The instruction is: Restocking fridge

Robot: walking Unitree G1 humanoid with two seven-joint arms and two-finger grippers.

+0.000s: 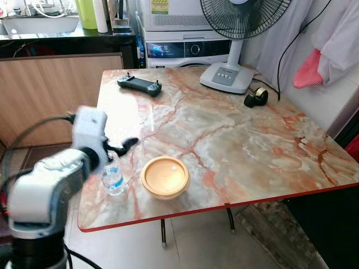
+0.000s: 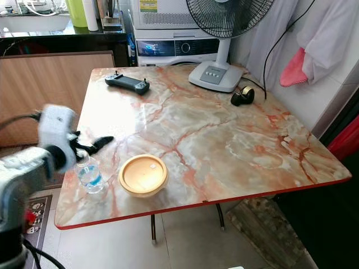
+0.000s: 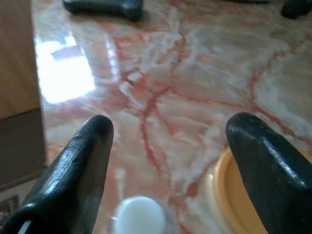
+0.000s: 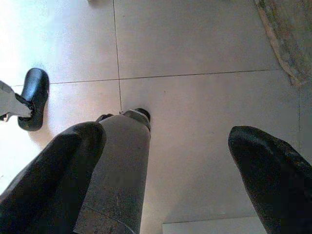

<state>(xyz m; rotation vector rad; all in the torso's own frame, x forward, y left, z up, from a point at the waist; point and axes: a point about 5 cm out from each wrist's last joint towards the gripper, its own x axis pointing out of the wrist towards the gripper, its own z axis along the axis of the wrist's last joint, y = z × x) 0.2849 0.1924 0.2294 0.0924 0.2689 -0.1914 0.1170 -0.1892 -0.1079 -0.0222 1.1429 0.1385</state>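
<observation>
A small clear water bottle [image 1: 113,179] with a white cap [image 3: 140,216] stands near the front left corner of the marble table [image 1: 235,140]. Right beside it sits a round orange lidded container [image 1: 165,176]. My left gripper [image 1: 124,147] hovers open just above and behind the bottle, its black fingers [image 3: 80,165] spread wide with the cap low between them. In the right wrist view my right gripper [image 4: 168,165] hangs open over the tiled floor, beside a grey leg [image 4: 117,180].
A black handheld controller [image 1: 139,84] lies at the table's back left. A white standing fan [image 1: 230,73] and a black tape dispenser [image 1: 256,98] stand at the back right. A wooden counter [image 1: 56,89] is to the left, a washing machine [image 1: 185,49] behind.
</observation>
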